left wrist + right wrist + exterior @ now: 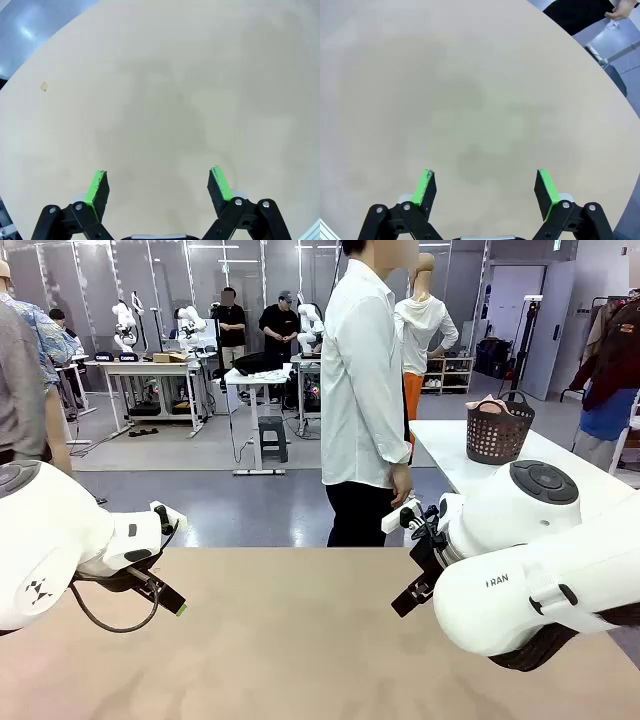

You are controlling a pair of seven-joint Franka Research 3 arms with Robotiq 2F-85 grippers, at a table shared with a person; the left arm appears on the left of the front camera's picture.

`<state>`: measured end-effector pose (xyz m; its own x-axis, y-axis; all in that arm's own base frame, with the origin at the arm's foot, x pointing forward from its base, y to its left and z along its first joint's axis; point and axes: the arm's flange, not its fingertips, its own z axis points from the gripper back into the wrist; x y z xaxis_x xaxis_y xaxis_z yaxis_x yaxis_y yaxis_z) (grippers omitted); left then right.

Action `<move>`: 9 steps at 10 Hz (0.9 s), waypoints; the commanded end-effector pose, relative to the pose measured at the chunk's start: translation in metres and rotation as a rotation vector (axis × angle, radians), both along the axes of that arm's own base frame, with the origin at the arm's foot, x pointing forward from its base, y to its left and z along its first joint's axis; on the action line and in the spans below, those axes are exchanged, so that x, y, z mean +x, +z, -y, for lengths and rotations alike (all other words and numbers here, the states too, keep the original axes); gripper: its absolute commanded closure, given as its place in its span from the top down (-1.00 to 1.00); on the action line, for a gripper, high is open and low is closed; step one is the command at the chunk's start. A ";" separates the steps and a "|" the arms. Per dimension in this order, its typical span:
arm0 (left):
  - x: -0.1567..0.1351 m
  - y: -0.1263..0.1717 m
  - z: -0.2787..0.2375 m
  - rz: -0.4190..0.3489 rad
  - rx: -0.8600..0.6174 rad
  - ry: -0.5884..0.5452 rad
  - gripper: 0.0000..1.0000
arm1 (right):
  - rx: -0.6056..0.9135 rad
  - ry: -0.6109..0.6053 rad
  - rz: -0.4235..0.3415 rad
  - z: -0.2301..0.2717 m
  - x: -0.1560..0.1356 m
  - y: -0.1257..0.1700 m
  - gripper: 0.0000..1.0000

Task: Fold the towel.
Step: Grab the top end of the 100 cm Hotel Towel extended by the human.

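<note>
Logged left gripper [168, 598] low over tan table [300, 640], fingers spread, nothing between; probably parked pending cloth. Noted person [365, 390] standing at far edge, centre. Found right gripper [412, 592] spread and empty too. Confirmed both gaps from 2 wrist views. Located towel [492, 404] from front view: apparently bundled in dark basket [497, 437] on white side table [442, 446], far right, well apart from grippers.

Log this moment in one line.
left claw: open, over table | right claw: open, over table | towel: in basket on side table | fold: not started
</note>
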<state>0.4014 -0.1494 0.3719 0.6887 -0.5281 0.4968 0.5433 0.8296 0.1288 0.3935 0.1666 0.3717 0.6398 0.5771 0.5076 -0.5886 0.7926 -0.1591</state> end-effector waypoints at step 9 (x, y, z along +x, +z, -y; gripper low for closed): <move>0.000 0.000 0.000 0.000 0.000 0.000 1.00 | 0.000 0.000 0.000 0.000 0.000 0.000 1.00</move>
<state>0.4013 -0.1498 0.3719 0.6882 -0.5288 0.4967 0.5439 0.8292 0.1290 0.3934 0.1668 0.3717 0.6385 0.5789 0.5071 -0.5899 0.7913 -0.1607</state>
